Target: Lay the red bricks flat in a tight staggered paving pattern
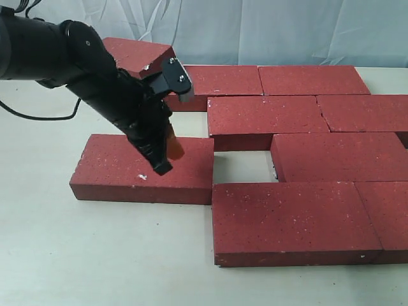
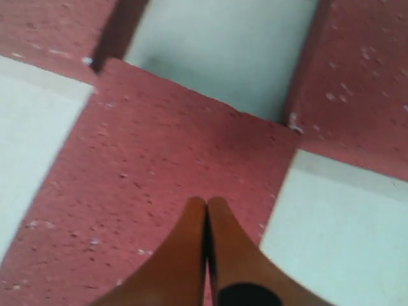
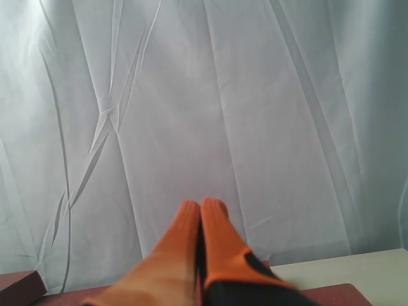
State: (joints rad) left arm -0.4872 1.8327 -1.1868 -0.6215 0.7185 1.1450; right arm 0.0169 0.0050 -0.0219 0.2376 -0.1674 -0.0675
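Red bricks point(image 1: 293, 220), dark and white-speckled, lie flat on a pale desk point(image 1: 95, 255) in the exterior view. Eight sit in staggered rows on the right and far side, mostly edge to edge. Far-left brick point(image 1: 137, 54) is partly hidden behind the left arm point(image 1: 70, 54). One loose brick point(image 1: 127, 169) lies flat near-left, apart from the rows. A patch of bare desk shows between its right end and the third-row brick point(image 1: 338, 156). The near-row brick's left end sits just beside the loose brick's near-right corner. The black left arm reaches down from far-left. Left gripper point(image 1: 166, 159) points down onto the top of the loose brick near its right end, orange fingers pressed together with nothing between them. Tips look to be above the surface, not touching it. Right gripper is not seen in this view.

Left wrist view: left gripper point(image 2: 205, 204) has both orange fingers point(image 2: 182, 248) together, no gap, holding nothing. Loose brick point(image 2: 172, 159) fills the middle under the tips. Bare desk point(image 2: 229, 51) lies past its end, with other bricks on either side of that gap, one at point(image 2: 357, 83). Picture is a bit blurred.

Right wrist view: right gripper point(image 3: 201, 205) also has its fingers together and empty, aimed at a wrinkled pale curtain point(image 3: 223, 95). A brick corner point(image 3: 19, 284) and a strip of desk point(image 3: 357, 261) show low in the frame.
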